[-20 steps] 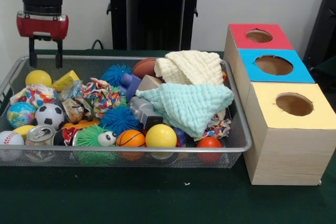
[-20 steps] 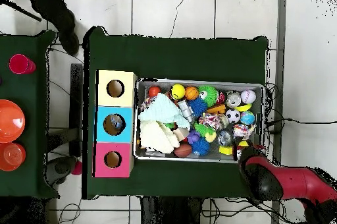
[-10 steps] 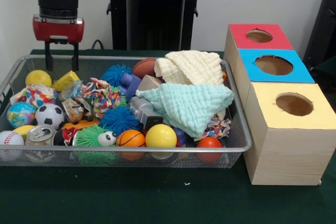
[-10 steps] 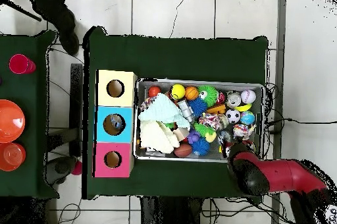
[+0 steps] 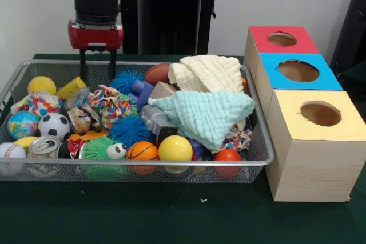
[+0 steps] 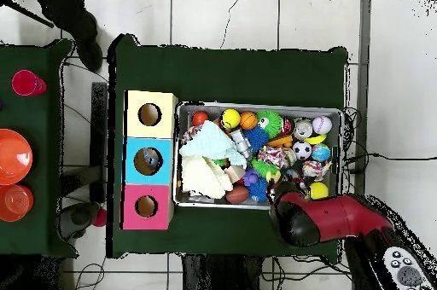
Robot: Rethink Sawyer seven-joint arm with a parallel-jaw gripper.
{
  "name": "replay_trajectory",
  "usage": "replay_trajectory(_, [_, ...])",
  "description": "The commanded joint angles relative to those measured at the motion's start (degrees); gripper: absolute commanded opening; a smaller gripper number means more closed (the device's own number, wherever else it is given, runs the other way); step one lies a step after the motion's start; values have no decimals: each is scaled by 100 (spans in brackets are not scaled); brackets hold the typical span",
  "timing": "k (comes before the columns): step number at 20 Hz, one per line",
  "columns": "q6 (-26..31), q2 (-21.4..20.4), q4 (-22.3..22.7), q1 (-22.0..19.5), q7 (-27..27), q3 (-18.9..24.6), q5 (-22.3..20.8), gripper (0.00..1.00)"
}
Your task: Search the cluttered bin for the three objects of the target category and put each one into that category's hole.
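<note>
Green tabletop [image 5: 171, 215] carries the bin [image 5: 137, 162]; only the front view shows the end effector [image 5: 96, 68] with fingers spread, empty, hanging upright over the bin's far side. Overhead, the arm hides it, and the blue-framed hole [image 6: 148, 161] lies just beside the bin; no bottles are identifiable.

My wrist is a black ribbed cylinder capped above by a glossy red collar, and below it sits a wider red block with rounded corners and a thin dark seam along its top. From that block my end effector [image 5: 96, 67] carries two slim, straight black fingers [image 5: 83, 66] with a gap between them. From above, my arm [image 6: 341, 218] is a thick red tube with a black rounded end, and a black panel with pale round buttons sits further back
</note>
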Motion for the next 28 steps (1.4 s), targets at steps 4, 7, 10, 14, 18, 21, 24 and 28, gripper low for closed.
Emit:
replay_trajectory(4, [-313,73,-648,621,766,-1029,-450,100])
replay_trajectory(7, [-441,183,-897,842,604,-1336,-809,100])
replay_trajectory(10, [-564,292,-1049,935,433,-1460,-1091,100])
replay_trajectory(14, [-403,318,-1184,1056,256,-1489,-1304,100])
replay_trajectory(18, [-614,481,-1382,1298,567,-1759,-1480,100])
replay_trajectory(21, [-1001,692,-1642,1623,1171,-2261,-1328,100])
replay_trajectory(24, [-1076,817,-1758,1783,1366,-2527,-1042,100])
replay_trajectory(28, [-1226,1123,-1980,2259,1679,-3168,-741,100])
